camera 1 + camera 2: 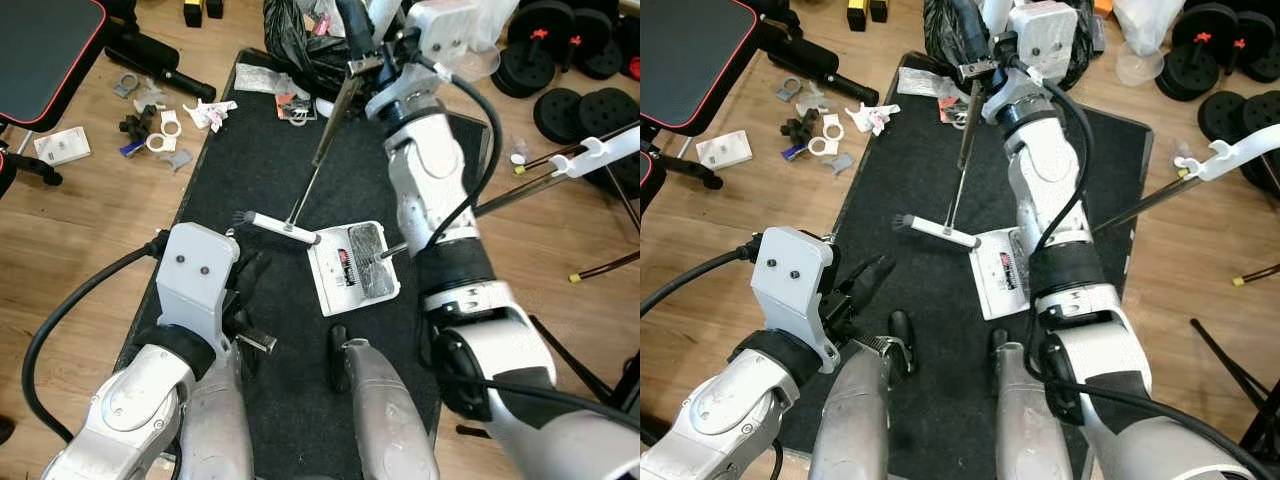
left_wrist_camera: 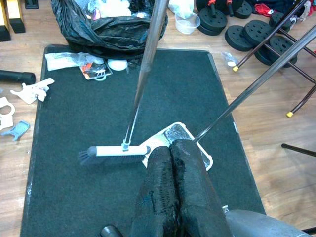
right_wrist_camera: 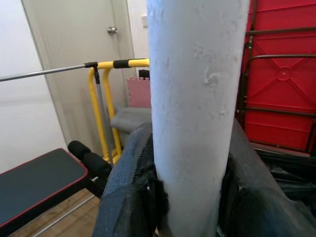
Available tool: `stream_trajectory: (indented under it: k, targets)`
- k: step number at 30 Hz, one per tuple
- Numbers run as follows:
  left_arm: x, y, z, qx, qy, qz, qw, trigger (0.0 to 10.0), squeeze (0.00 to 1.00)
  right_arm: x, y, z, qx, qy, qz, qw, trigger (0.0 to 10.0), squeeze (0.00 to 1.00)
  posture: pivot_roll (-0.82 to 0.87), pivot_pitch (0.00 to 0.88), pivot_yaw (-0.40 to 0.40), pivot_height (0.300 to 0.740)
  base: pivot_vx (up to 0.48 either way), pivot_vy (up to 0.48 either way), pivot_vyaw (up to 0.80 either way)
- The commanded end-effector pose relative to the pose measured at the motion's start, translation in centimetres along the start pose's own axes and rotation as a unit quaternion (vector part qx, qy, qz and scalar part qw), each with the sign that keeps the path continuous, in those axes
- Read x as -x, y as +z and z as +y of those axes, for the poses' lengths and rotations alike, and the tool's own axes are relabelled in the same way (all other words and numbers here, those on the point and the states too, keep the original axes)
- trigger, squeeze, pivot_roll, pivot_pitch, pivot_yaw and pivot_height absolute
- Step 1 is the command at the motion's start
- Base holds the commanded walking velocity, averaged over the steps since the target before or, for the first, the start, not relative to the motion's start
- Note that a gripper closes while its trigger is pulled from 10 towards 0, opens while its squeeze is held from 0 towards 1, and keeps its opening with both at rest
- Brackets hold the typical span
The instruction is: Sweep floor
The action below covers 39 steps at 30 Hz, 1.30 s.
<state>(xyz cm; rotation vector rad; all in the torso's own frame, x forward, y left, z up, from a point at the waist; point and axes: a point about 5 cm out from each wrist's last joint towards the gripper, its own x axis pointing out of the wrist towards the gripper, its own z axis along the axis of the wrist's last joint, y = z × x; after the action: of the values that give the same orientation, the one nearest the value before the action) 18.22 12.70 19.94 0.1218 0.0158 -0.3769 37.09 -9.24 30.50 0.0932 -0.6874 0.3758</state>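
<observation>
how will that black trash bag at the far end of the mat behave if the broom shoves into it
The black trash bag looks thin and crinkled, so it would likely cave in rather than slide as one piece. Its mouth gapes with items piled inside, so a hard shove might spill some. The broom head is narrow, so it may just dent one spot.

A black rubber mat point(image 1: 260, 170) lies on the light wooden plank floor point(image 1: 80, 220). Far left stands a black red-edged padded bench point(image 1: 40, 50); far right, stacked black weight plates point(image 1: 585, 105).
</observation>
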Motion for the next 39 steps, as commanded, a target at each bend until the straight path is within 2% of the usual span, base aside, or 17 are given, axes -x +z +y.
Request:
stream_trajectory:
  k: [1,8,9,10,17,18,20,21,22,23,24,25,27,28,31,35,39]
  targets:
    - [0.4,-0.1,-0.5,0.007,-0.018,0.008,1.0,10.0,0.0,-0.5,1.3,0.0,0.009,0.006,-0.02,1.0,10.0,0.0,-0.09,0.532,-0.143,0.74,0.0,0.0,0.0]
    - [0.1,-0.3,-0.5,0.009,-0.019,0.009,1.0,10.0,0.0,-1.0,2.4,-0.9,0.011,-0.004,-0.033,0.999,10.0,0.0,-0.1,0.516,-0.146,0.74,0.0,0.0,0.0]
    - [0.0,-0.3,-0.5,0.01,-0.019,0.009,1.0,10.0,0.0,-1.2,2.9,-1.0,0.001,-0.009,-0.043,0.999,10.0,0.0,-0.1,0.509,-0.146,0.74,0.0,0.0,0.0]
    - [-0.2,-0.4,-0.4,0.01,-0.018,0.009,1.0,10.0,0.0,-1.5,3.9,-0.8,-0.032,-0.017,-0.065,0.997,10.0,0.0,-0.1,0.497,-0.148,0.74,0.0,0.0,0.0]
    - [-0.5,-0.6,-0.4,0.008,-0.016,0.01,1.0,10.0,0.0,-1.7,4.9,-0.4,-0.086,-0.024,-0.081,0.993,10.0,0.0,-0.1,0.485,-0.149,0.74,0.0,0.0,0.0]
    - [-0.8,-0.9,-0.3,0.008,-0.014,0.011,1.0,10.0,0.0,-1.4,4.6,-0.5,-0.096,-0.034,-0.051,0.993,10.0,0.0,-0.1,0.441,-0.152,0.74,0.0,0.0,0.0]
    - [-1.2,-1.1,-0.2,0.009,-0.01,0.012,1.0,10.0,0.0,-0.9,4.0,-0.8,-0.107,-0.052,-0.003,0.993,10.0,0.0,-0.1,0.441,-0.152,0.74,0.0,0.0,0.0]
    - [-1.4,-1.4,-0.1,0.009,-0.007,0.013,1.0,10.0,0.0,-0.3,3.2,-1.3,-0.075,-0.036,0.072,0.994,10.0,0.0,-0.1,0.407,-0.157,0.74,0.0,0.0,0.0]
    - [-1.4,-1.4,-0.1,0.009,-0.007,0.013,1.0,10.0,0.0,-0.3,3.2,-1.3,-0.075,-0.036,0.072,0.994,10.0,0.0,-0.1,0.407,-0.157,0.74,0.0,0.0,0.0]
    - [-1.6,-1.5,-0.1,0.009,-0.005,0.014,1.0,10.0,0.0,0.1,2.7,-1.6,-0.05,-0.027,0.124,0.991,10.0,0.0,-0.1,0.407,-0.157,0.74,0.0,0.0,0.0]
    - [-2.0,-1.8,0.0,0.003,-0.002,0.017,1.0,10.0,0.0,1.0,2.0,-1.5,-0.068,-0.019,0.147,0.987,10.0,0.0,-0.1,0.369,-0.162,0.74,0.0,0.0,0.0]
    - [-2.2,-1.9,0.1,-0.007,0.0,0.018,1.0,10.0,0.0,1.8,1.7,-1.1,-0.074,0.003,0.158,0.985,10.0,0.0,-0.1,0.369,-0.162,0.74,0.0,0.0,0.0]
    - [-2.3,-1.9,0.2,-0.014,0.001,0.018,1.0,10.0,0.0,2.2,1.7,-0.8,-0.082,0.016,0.153,0.985,10.0,0.0,-0.1,0.369,-0.162,0.74,0.0,0.0,0.0]
    - [-2.7,-2.0,0.6,-0.013,0.019,0.014,1.0,10.0,0.0,3.3,1.9,-0.2,-0.085,0.039,0.137,0.986,10.0,0.0,-0.09,0.312,-0.167,0.74,0.0,0.0,0.0]
    - [-3.3,-2.3,2.1,-0.009,0.065,0.006,0.998,10.0,0.0,5.3,2.8,0.7,-0.085,0.089,0.098,0.987,10.0,0.0,-0.09,0.281,-0.169,0.74,0.0,0.0,0.0]
    - [-3.4,-2.5,2.8,-0.008,0.074,0.003,0.997,10.0,0.0,5.9,3.6,1.0,-0.108,0.113,0.097,0.983,10.0,0.0,-0.09,0.251,-0.17,0.74,0.0,0.0,0.0]
    - [-4.2,-2.5,3.4,-0.011,0.08,-0.01,0.997,10.0,0.0,6.1,4.4,1.3,-0.085,0.139,0.108,0.981,10.0,0.0,-0.09,0.203,-0.166,0.74,0.0,0.0,0.8]
